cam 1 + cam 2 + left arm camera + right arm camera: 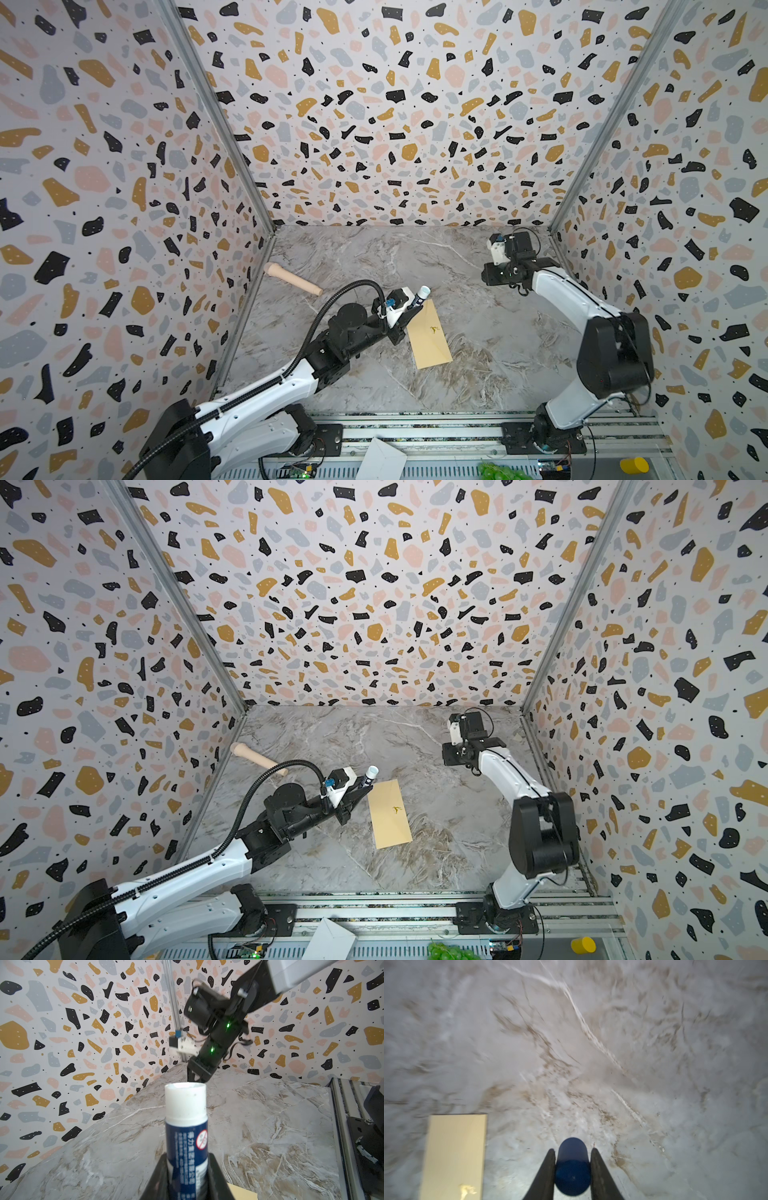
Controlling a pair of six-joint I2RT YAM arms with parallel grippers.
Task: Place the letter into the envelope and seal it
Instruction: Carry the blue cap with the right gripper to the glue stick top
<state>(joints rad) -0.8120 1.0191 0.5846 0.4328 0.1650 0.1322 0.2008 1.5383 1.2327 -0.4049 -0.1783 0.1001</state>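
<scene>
The tan envelope [429,334] [390,814] lies flat on the marble table with its gold mark facing up. It also shows in the right wrist view [454,1155]. The letter is out of view. My left gripper [409,309] [187,1159] sits at the envelope's far left corner. It is shut on a blue glue stick [420,296] [186,1126] whose bare white top points up. My right gripper [490,275] [572,1153] hangs above the table at the back right. It is shut on the stick's dark blue cap [572,1167].
A wooden roller [293,279] lies at the back left near the wall. By the front rail [436,428] are a white paper piece [380,459], green grapes [496,471] and a yellow cup [633,464]. Patterned walls close three sides.
</scene>
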